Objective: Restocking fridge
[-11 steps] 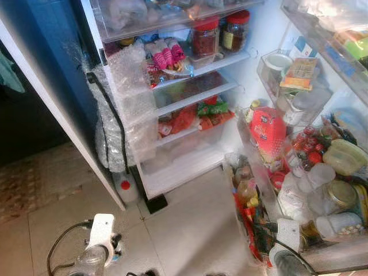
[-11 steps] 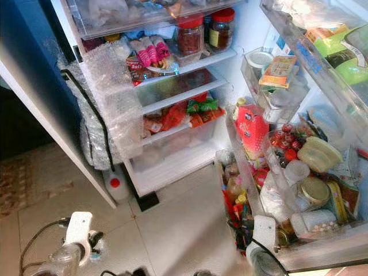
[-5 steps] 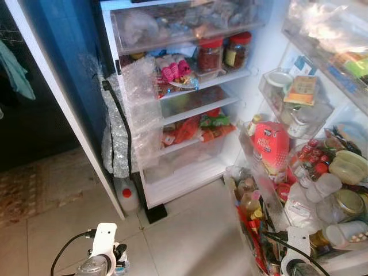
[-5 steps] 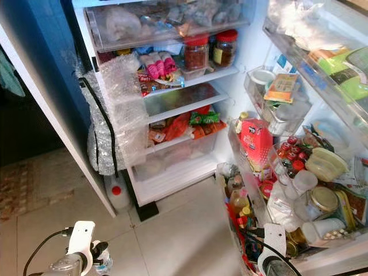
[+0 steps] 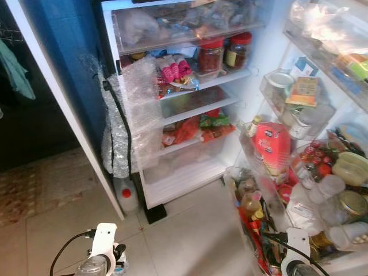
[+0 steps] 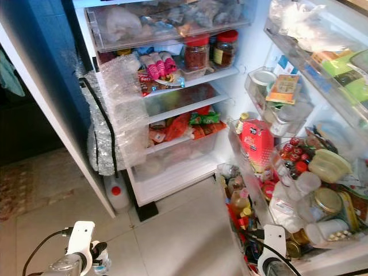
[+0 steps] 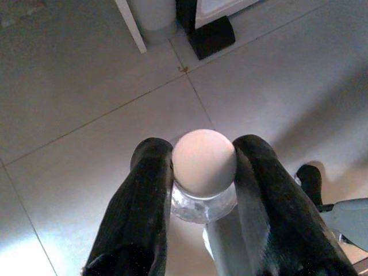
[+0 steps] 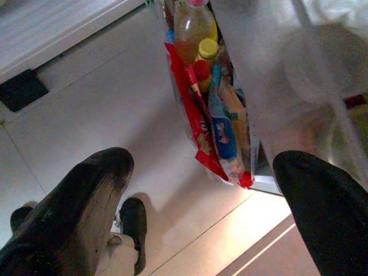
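Since half a second ago the head view is almost unchanged; a full second back the camera was tilted lower, and the things in the fridge [image 5: 190, 172] have not been displaced.

The left gripper [image 7: 202, 172] is closed narrowly on a clear bottle [image 7: 204, 192] with a pale round cap [image 7: 203, 161] — both fingers [image 7: 146, 195] are pressed against its neck, above the tiled floor [image 7: 86, 86]. In the head view it is seen at the lower left of the frame.

The right gripper [image 8: 201, 190] is spread wide and holds nothing, beside the lowest door bin [image 8: 241, 115].

That bin is packed with bottles and red packets [image 8: 198, 115]. The door shelves on the right carry jars [image 6: 328, 201], tubs and a red carton [image 6: 257, 141]. Two red-lidded jars [image 6: 196, 52] are noted on an upper shelf — the bottom shelf [image 6: 172, 172] is bare.
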Robot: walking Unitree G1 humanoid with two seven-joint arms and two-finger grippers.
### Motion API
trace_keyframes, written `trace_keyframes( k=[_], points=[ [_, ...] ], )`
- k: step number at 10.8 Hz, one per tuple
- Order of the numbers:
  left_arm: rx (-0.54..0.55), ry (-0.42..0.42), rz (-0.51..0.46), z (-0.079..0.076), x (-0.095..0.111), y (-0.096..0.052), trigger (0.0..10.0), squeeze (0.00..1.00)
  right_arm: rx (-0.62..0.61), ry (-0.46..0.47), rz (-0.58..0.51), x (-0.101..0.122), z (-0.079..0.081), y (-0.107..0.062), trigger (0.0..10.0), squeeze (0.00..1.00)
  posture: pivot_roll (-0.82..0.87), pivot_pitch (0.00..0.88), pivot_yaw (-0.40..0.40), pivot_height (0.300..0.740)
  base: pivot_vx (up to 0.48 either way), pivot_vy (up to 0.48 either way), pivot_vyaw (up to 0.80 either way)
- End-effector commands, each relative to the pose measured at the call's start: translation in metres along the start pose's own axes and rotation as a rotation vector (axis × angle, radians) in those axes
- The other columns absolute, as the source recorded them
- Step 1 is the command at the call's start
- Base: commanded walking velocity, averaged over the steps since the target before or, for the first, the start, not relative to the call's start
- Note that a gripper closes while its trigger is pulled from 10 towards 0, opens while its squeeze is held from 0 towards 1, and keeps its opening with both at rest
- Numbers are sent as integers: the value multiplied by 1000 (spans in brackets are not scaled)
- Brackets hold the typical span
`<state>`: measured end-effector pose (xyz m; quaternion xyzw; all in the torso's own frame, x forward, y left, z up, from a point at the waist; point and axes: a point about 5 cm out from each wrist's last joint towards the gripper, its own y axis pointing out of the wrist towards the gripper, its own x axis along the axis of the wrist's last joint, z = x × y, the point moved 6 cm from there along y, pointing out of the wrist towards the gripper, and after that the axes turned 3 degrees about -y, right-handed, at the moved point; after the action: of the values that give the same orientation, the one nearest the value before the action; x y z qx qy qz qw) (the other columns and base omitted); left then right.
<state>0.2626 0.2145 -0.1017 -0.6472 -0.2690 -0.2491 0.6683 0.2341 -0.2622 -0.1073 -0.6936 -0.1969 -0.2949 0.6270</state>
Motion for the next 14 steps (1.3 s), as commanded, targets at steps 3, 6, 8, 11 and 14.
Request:
trace_keyframes(
  k=[3, 6, 8, 11, 14],
  points=[
    [1, 6, 20, 0, -5, -1, 10000, 0, -22, 2, 25, -6, -8, -2, 10000, 0, -119, 61, -45, 740, 0, -250, 0],
    [-1, 8, 21, -1, -7, -1, 10000, 0, -21, -1, 24, -7, -10, -2, 10000, 0, -119, 60, -45, 740, 0, -244, 0],
    [-1, 8, 20, -2, -8, -1, 10000, 0, -20, -3, 25, -7, -11, -3, 10000, 0, -117, 61, -46, 740, 0, -120, 0],
    [-1, 11, 0, -1, -5, -1, 10000, 0, -16, -4, 28, -8, -10, -3, 10000, 0, -116, 60, -46, 740, 0, 0, 0],
    [-12, 11, -45, -2, 3, -1, 10000, 0, -11, -8, 31, -7, -8, -2, 10000, 0, -114, 59, -46, 740, 0, 0, 0]
  ],
)
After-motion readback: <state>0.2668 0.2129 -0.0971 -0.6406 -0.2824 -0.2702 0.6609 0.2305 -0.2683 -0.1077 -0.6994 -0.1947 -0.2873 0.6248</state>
